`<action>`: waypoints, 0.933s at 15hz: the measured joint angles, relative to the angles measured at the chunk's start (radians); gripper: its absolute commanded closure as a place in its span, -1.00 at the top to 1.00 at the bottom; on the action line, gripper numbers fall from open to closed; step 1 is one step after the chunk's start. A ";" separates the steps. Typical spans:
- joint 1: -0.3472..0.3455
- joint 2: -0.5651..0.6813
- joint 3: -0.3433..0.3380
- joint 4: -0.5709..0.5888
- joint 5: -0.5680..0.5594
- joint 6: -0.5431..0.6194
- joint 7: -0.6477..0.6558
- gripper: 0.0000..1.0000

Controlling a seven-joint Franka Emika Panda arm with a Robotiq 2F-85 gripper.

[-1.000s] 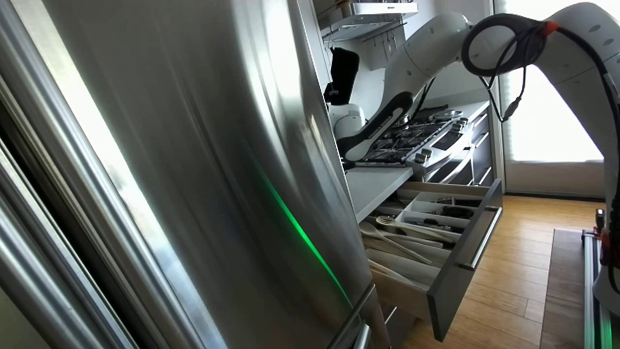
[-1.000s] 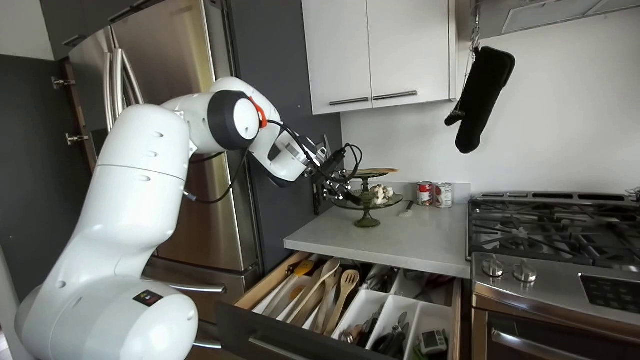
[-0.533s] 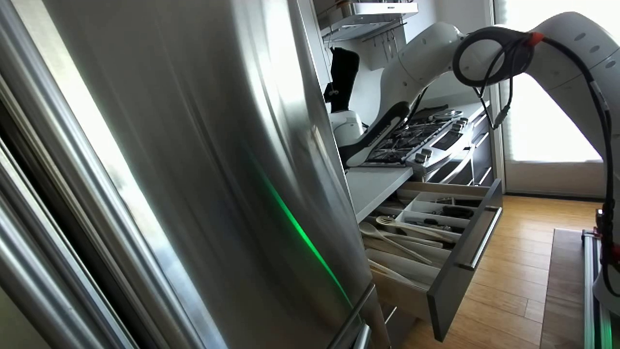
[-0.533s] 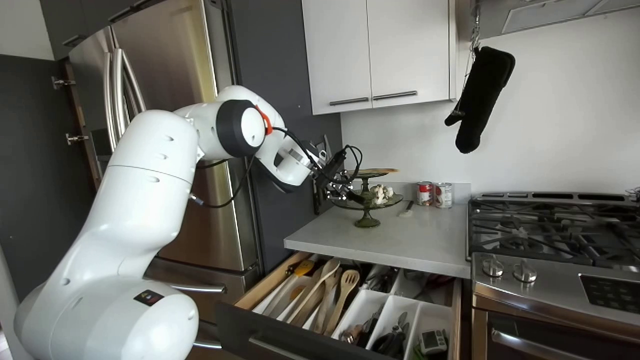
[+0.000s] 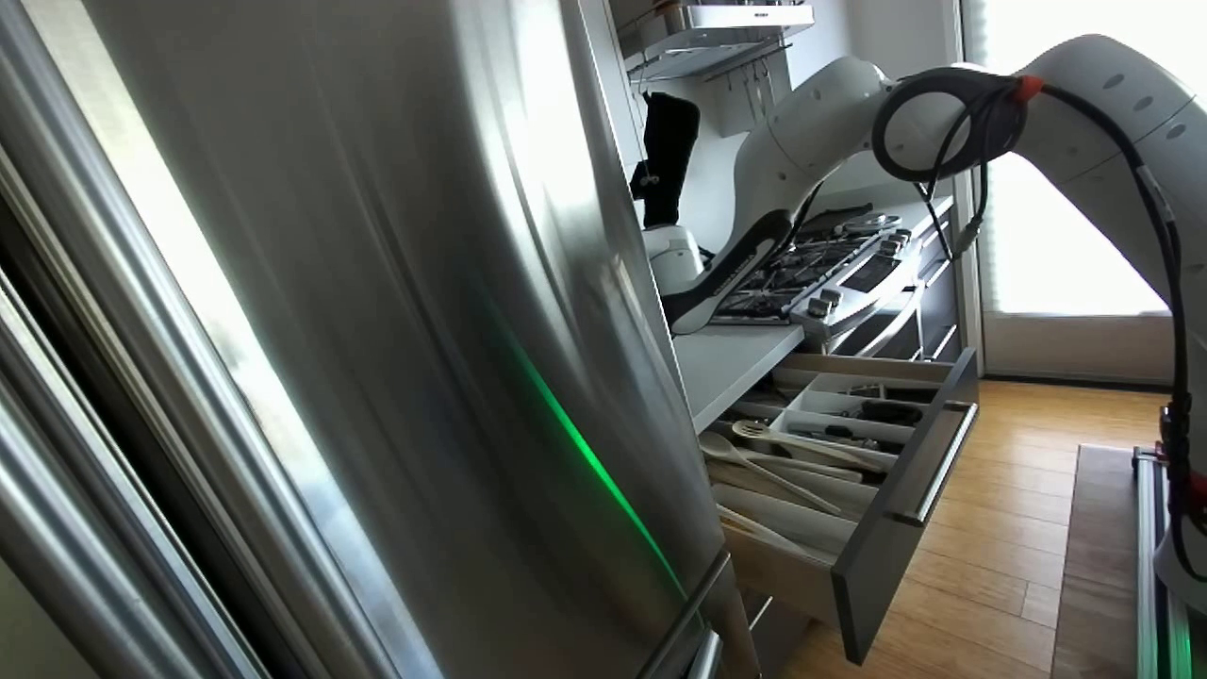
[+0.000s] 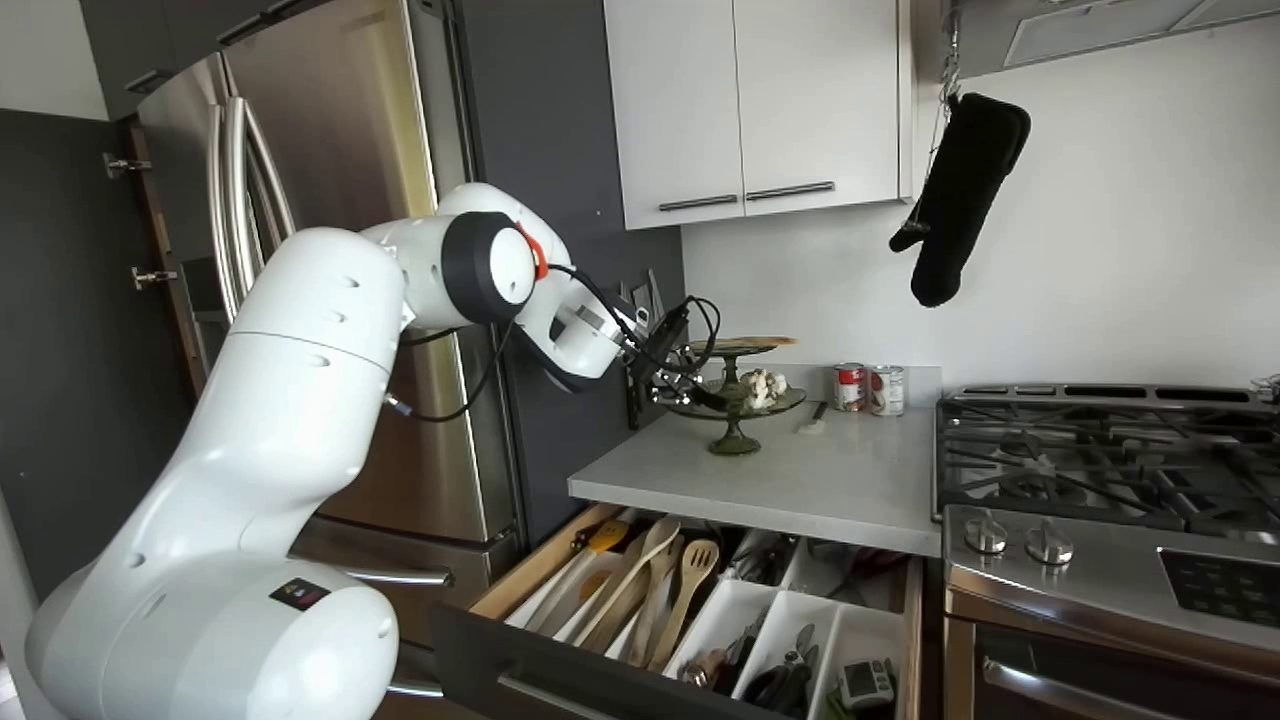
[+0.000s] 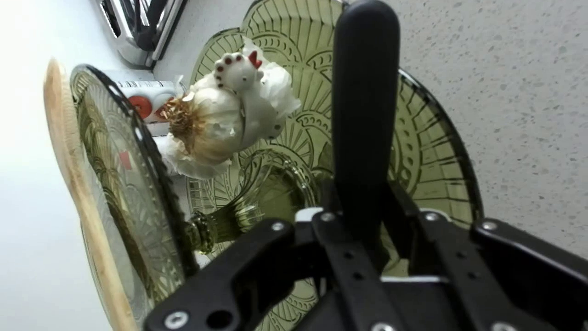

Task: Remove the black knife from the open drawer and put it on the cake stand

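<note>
Since the tabletop [image 6: 830,470] carries the goal and the open drawer [image 5: 872,575] likely needs nothing more, the step in hand looks to be the set-down on the stand [image 6: 735,430]. Aim for the lower plate [image 7: 427,161], mind the upper plate [image 7: 142,202] when backing out, and keep to the side away from the garlic [image 7: 213,126]. Bring the knife [image 7: 366,101] level first, as in an exterior view the knife [image 6: 711,399] slopes downward, then lower it until it rests; glass may let it slide or roll. It is matt black, straight and smooth, rounded at the free end, and seen against the lower plate; whether it touches, I cannot tell, nor whether this part is handle or sheath, as no blade shows. The fingers [image 7: 404,218] grip it between them, so part them slowly.
</note>
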 measured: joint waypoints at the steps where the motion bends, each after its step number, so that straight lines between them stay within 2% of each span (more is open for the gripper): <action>1: 0.000 0.003 0.000 0.000 0.000 0.004 0.000 -0.85; 6: 0.000 0.010 0.000 0.001 0.000 0.016 -0.007 -0.84; 7: 0.000 0.010 0.000 0.001 0.000 0.018 -0.010 -0.65; 8: 0.000 0.010 0.000 0.001 0.000 0.019 -0.013 -0.57; 14: 0.000 0.011 0.000 0.002 0.000 0.021 -0.018 -0.38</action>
